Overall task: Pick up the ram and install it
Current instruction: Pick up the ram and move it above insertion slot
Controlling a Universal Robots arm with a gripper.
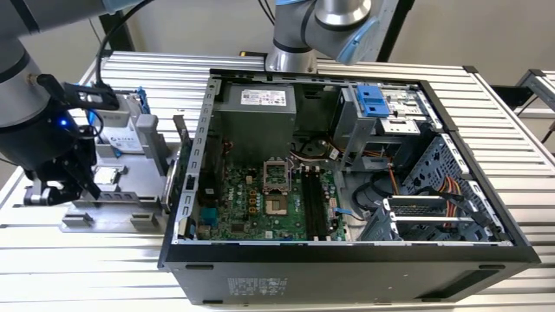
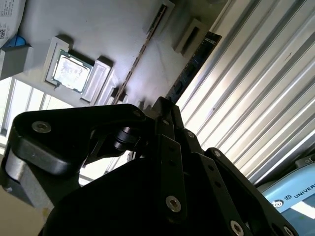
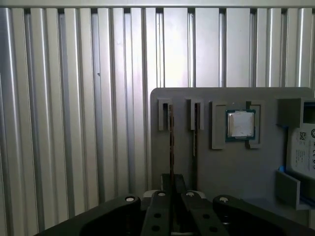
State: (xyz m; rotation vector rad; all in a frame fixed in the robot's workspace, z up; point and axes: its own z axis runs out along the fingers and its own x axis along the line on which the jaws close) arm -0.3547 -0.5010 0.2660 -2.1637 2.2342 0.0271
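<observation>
So here's where I'm at: my gripper [image 1: 87,187] is down at the grey parts tray [image 1: 130,195], which sits on the ribbed metal worktop [image 1: 347,65] at the exterior view's left of the open computer case [image 1: 347,263]. In the first wrist view the fingers look drawn right together at the tip of the gripper [image 3: 173,181]. The thin edge of the ram [image 3: 171,137] runs straight in between them, so I'd call that clamped on the near end of the stick. The ram is held on edge above the tray's outermost slot, the one nearest the bare worktop [image 3: 74,123]. It has lifted out of the slot. A second memory stick [image 3: 195,132] stands in the slot just beside it, and then on the tray [image 3: 236,172] come the square silver processor chip [image 3: 240,124] and the hard drive [image 3: 301,147]. The second wrist view has the same lineup from behind the gripper [image 2: 162,104]: the ram [image 2: 194,64] as a dark strip leading up to the tip, the second memory stick [image 2: 142,49] edge-on, and the processor chip [image 2: 71,73] past that. Over in the case, the motherboard [image 1: 251,201] lies flat with its long black slots [image 1: 314,201] near the middle, well apart from the gripper.
</observation>
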